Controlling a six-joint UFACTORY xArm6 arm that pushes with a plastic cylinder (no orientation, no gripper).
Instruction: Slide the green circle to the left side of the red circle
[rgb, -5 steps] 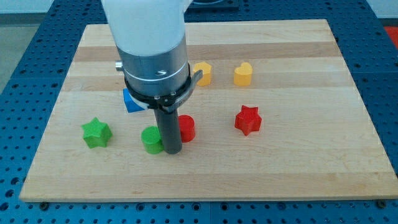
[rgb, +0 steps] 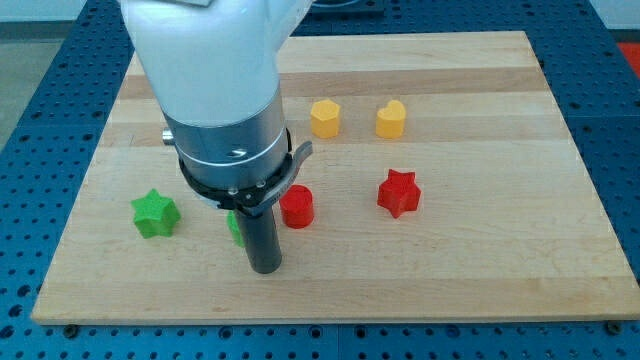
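Presently my tip (rgb: 265, 268) is resting on the table (rgb: 480, 270) toward the view's bottom, standing just below and slightly right of the green circle (rgb: 235, 228), which is showing only as a sliver at the rod's left edge; the arm's body is hiding the rest of it. No claw is fitted on this rig, so nothing is spreading, closing or pinching; contact is by the rod alone, and whether the rod is touching the green circle cannot be told.

The red circle (rgb: 296, 207) is sitting just to the view's right of the rod, slightly higher. The green circle is already lying on the red circle's left, close by, so in my judgement the task is nearing completion or complete. The tip's position below the pair is suggesting either a final nudge or a retreat.

Elsewhere, a green star (rgb: 155, 214) is lying at the view's left, a red star (rgb: 398, 193) at the right, and two yellow blocks (rgb: 325, 118) (rgb: 391, 119) farther up.

No containers are appearing on the table
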